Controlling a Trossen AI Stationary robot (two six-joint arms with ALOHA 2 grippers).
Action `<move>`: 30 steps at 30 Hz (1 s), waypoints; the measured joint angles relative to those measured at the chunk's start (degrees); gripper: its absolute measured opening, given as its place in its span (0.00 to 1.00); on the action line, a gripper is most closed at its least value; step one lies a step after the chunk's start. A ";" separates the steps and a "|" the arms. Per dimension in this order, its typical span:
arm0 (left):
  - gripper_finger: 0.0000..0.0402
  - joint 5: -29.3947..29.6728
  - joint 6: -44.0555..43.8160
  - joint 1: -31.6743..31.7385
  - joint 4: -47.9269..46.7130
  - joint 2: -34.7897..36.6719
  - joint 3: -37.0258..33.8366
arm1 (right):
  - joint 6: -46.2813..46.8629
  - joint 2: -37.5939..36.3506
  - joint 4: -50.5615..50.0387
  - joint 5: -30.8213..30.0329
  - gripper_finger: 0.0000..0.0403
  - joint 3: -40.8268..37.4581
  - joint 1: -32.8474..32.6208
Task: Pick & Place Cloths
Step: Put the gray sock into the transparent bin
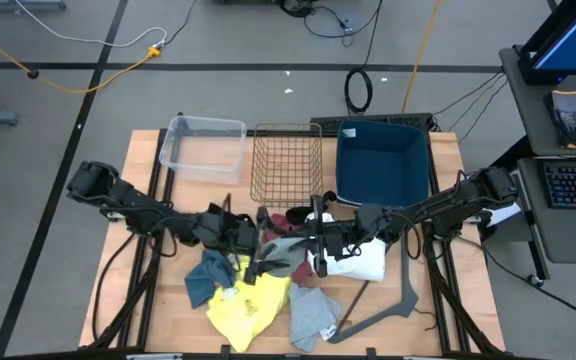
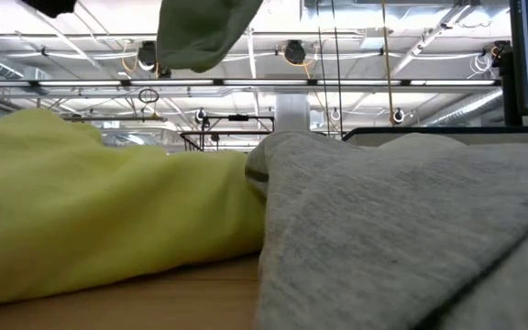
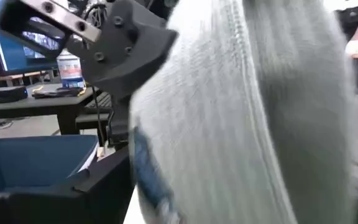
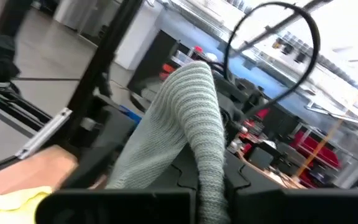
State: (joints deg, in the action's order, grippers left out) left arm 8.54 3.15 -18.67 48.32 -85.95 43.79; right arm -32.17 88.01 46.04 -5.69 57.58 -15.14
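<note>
A light grey ribbed cloth (image 1: 280, 248) hangs in the air between my two grippers above the middle of the table. My left gripper (image 1: 253, 245) is at its left end and my right gripper (image 1: 313, 240) at its right end. The same cloth fills the left wrist view (image 3: 260, 112) and shows at the top of the low view (image 2: 204, 37). On the table lie a teal cloth (image 1: 206, 275), a yellow cloth (image 1: 250, 302), a second grey cloth (image 1: 313, 315), a white cloth (image 1: 356, 262) and a maroon cloth (image 1: 288, 218). My left gripper is shut on the left end of the ribbed cloth (image 1: 266, 255), coming level from the table's left. The cloth itself covers the fingers in the left wrist view, so the kind of hold does not show. My right gripper pinches the cloth's other end (image 4: 211, 177) between its fingers, coming level from the table's right. The cloth rises from the fingers and runs away toward the other arm, clear of the table.
Along the far edge stand a clear plastic bin (image 1: 206, 145), a wire basket (image 1: 286, 160) and a dark blue bin (image 1: 383, 160). A grey angled hanger-like bar (image 1: 393, 303) lies near the right front corner. Bare wood shows at the table's left side.
</note>
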 joint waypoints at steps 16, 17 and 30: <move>0.17 0.48 -0.69 0.32 -11.24 -0.29 3.67 | 0.00 0.00 -2.44 -1.89 0.02 -0.06 -1.11; 0.09 0.48 -0.72 0.32 -11.87 -0.29 3.67 | 0.01 0.00 -2.99 -1.85 0.03 -0.06 -1.13; 0.01 2.97 -13.42 0.04 -29.66 4.91 3.57 | 0.04 -0.07 -14.32 -3.74 0.21 -0.06 -1.09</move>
State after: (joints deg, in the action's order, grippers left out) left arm 11.50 -10.27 -18.63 18.66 -81.04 47.36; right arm -32.12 87.94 31.72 -9.43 57.52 -16.23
